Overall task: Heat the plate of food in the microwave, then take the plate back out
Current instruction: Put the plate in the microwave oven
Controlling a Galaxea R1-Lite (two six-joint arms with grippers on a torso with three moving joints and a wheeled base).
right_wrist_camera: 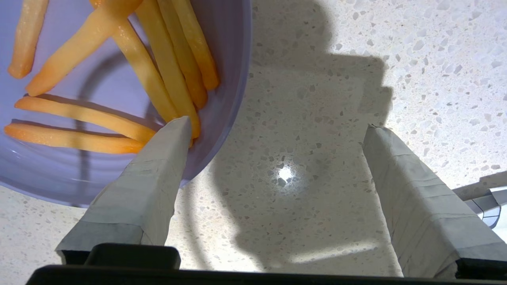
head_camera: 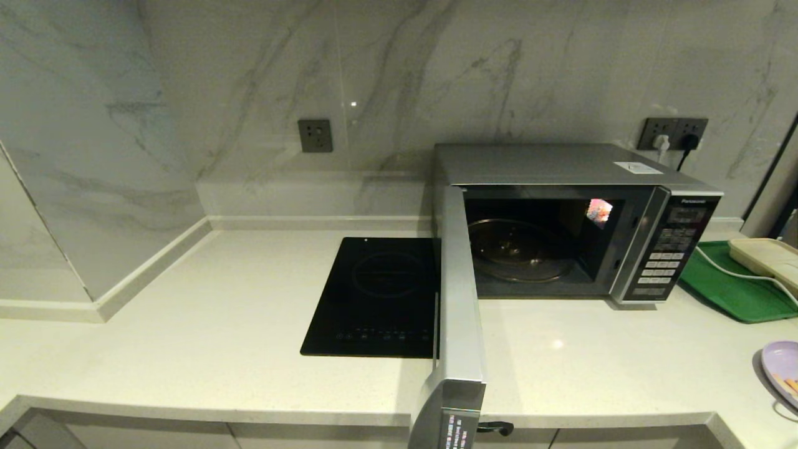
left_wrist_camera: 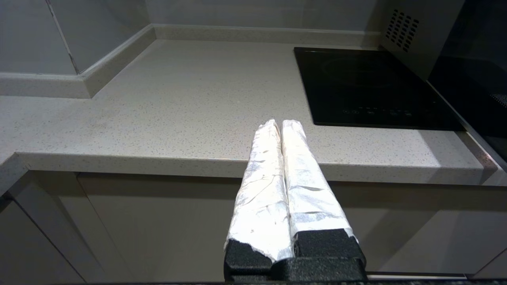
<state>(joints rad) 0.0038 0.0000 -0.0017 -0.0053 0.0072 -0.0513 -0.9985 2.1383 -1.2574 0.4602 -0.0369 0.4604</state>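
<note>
Hanging over the counter (right_wrist_camera: 317, 99) with its fingers pointing down, the right gripper (right_wrist_camera: 277, 134) stands spread wide and grasps nothing. One taped finger (right_wrist_camera: 150, 186) overlaps the rim of the plate of food (right_wrist_camera: 119, 91) in the right wrist view; the other finger is over bare counter, well clear of the plate. Whether the near finger touches the rim cannot be told.

The plate lies flat on the counter at the far right edge of the head view (head_camera: 782, 368), near the front edge and only partly in sight. The fries (right_wrist_camera: 166, 67) on it are long sticks. Several lie side by side with their long axes running from the plate's middle toward the rim near the finger. Two more lie across those, and one short stick lies apart.

Behind the plate, toward the wall, is a green tray (head_camera: 723, 287) carrying a cream box (head_camera: 764, 259). Left of the tray stands the microwave (head_camera: 561, 165), its door (head_camera: 458, 312) swung fully open toward the front of the counter. The glass turntable (head_camera: 520, 249) inside is bare. A black cooktop (head_camera: 374, 299) lies flat in the counter just left of the door.

The left gripper (left_wrist_camera: 277, 124) is parked above the level of the counter top, its foil-wrapped fingers pressed together and pointing toward the counter, holding nothing.
</note>
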